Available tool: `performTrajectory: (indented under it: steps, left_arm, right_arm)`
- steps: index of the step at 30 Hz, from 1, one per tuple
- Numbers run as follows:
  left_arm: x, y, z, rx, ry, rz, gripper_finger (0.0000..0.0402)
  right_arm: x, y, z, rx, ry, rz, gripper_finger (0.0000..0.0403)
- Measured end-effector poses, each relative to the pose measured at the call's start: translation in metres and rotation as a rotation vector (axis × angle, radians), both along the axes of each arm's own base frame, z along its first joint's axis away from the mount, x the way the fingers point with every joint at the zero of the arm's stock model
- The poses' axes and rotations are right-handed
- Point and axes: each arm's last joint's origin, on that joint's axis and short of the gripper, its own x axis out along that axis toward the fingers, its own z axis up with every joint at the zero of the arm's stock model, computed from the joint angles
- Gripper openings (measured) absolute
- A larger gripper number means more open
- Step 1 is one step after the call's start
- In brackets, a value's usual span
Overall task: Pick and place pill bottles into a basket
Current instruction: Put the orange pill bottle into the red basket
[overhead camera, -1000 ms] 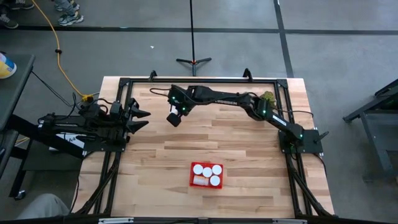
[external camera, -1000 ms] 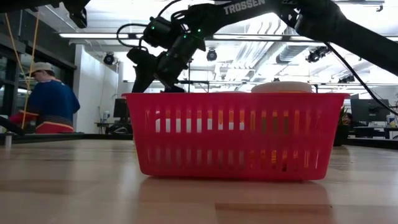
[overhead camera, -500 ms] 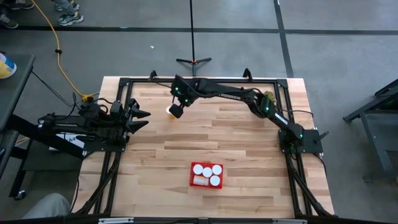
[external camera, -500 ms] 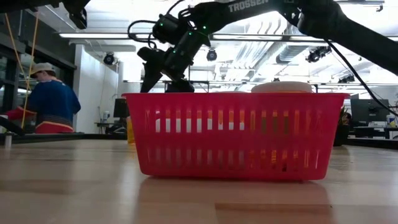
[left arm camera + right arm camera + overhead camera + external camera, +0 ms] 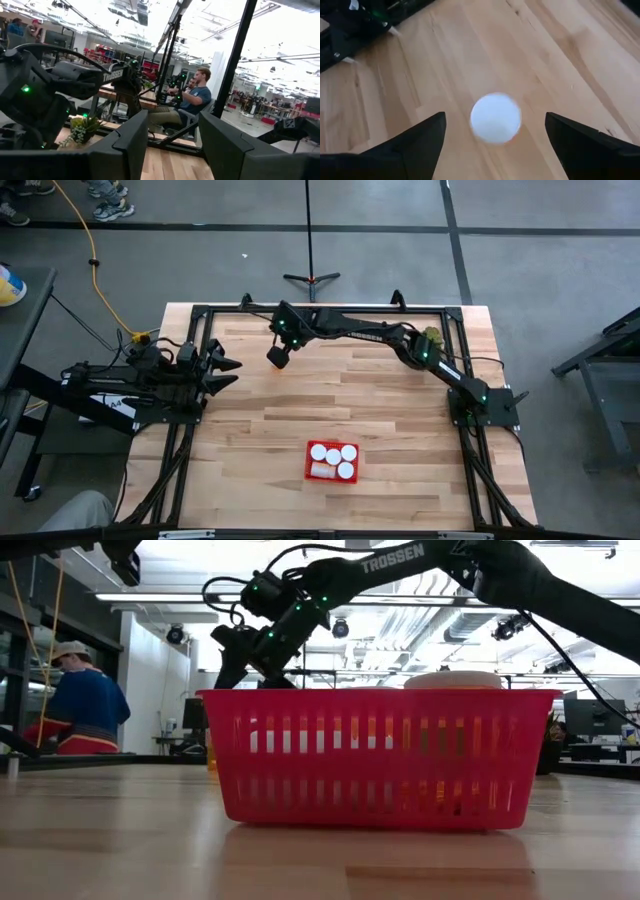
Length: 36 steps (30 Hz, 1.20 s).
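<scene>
One pill bottle (image 5: 496, 118) stands upright on the table at the far left, seen from above as a round white cap. My right gripper (image 5: 495, 145) hangs over it, open, with one finger on each side and clear of the cap. In the high view the right gripper (image 5: 278, 357) covers the bottle. The red basket (image 5: 332, 461) sits near the table's front middle with several white-capped bottles inside; it also shows in the low view (image 5: 380, 755). My left gripper (image 5: 228, 372) waits open at the table's left edge.
A green leafy clump (image 5: 432, 337) sits at the far right beside the right arm. A black frame (image 5: 320, 308) runs around the table. A person (image 5: 75, 700) sits in the room behind. Bare wood lies between the bottle and the basket.
My right gripper has moved toward the table's far edge and then a little left, ending over the standing bottle, which showed beside it half a second ago and has not moved. The basket has stayed in place.
</scene>
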Motion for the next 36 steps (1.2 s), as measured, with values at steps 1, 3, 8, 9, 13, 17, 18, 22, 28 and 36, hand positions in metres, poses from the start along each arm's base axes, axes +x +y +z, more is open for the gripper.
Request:
performTrajectory:
  steps: [1, 3, 8, 9, 13, 17, 18, 22, 28, 36]
  left_arm:
    - [0.000, 0.000, 0.000, -0.006, 0.000, -0.002, 0.0211]
    - [0.000, 0.000, 0.000, -0.014, 0.001, -0.005, 0.0211]
    - [0.000, 0.000, 0.000, -0.015, 0.001, -0.005, 0.0211]
    - [0.000, 0.000, 0.000, -0.015, 0.002, -0.005, 0.0211]
    - [0.000, 0.000, 0.000, -0.015, 0.004, -0.004, 0.0211]
    - [0.000, 0.000, -0.001, -0.014, 0.006, -0.005, 0.0211]
    - [0.000, 0.000, -0.001, -0.014, 0.006, -0.004, 0.0211]
    - [0.000, 0.000, -0.001, -0.014, 0.006, -0.004, 0.0211]
    - [0.000, 0.000, -0.001, -0.015, 0.006, -0.005, 0.0211]
    - [0.000, 0.000, -0.001, -0.015, 0.006, -0.005, 0.0211]
  right_arm:
    - [0.000, 0.000, 0.000, 0.000, -0.001, 0.000, 0.0333]
    - [0.001, 0.001, -0.005, 0.026, 0.006, 0.009, 0.0333]
    - [0.005, 0.004, -0.019, 0.029, 0.034, 0.010, 0.0333]
    - [0.006, 0.004, -0.020, 0.029, 0.028, 0.012, 0.0333]
    - [0.007, 0.007, -0.019, 0.031, 0.015, 0.021, 0.0333]
    - [0.007, 0.006, -0.019, 0.025, 0.013, 0.015, 0.0333]
    - [0.007, 0.006, -0.019, 0.024, 0.013, 0.015, 0.0333]
    - [0.008, 0.005, -0.023, 0.026, 0.019, 0.015, 0.0333]
    - [0.011, 0.007, -0.027, 0.025, 0.012, 0.019, 0.0333]
    - [0.013, 0.007, -0.030, 0.018, 0.003, 0.018, 0.0333]
